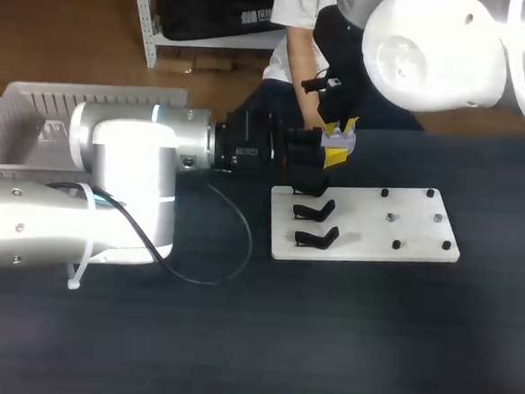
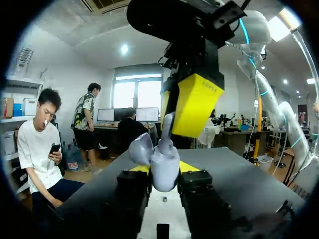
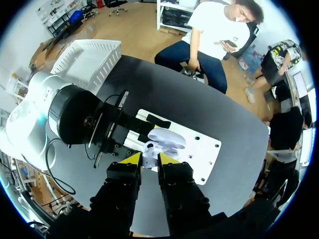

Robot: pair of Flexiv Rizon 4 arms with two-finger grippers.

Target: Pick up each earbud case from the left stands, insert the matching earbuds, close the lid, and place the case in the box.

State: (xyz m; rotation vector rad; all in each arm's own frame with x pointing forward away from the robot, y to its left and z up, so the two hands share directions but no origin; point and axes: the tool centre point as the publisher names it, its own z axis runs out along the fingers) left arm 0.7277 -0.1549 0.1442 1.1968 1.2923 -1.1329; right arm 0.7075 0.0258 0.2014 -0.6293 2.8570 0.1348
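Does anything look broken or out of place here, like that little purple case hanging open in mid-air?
Nothing stands out. The left gripper holds the earbud case with its lid open, and the right gripper holds an earbud over it. The black stands sit in a tidy column on the white board.

Earbud case (image 2: pixel 162 167) sits clamped between the fingers of my left gripper (image 2: pixel 164 181), lid open. It is held up beyond the board's far edge, toward its left end. My right gripper (image 3: pixel 149 158) comes onto it from above with an earbud (image 2: pixel 167 128) pinched in its tips, touching the case's open mouth. Three stands (image 1: pixel 316 210) (image 1: pixel 318 237) are on the board just beside my left fingers, one behind the other. Pegs (image 1: pixel 394 245) are on the board's half ahead of those fingers. Box (image 1: pixel 34 118) is behind my left arm, well apart from the board.
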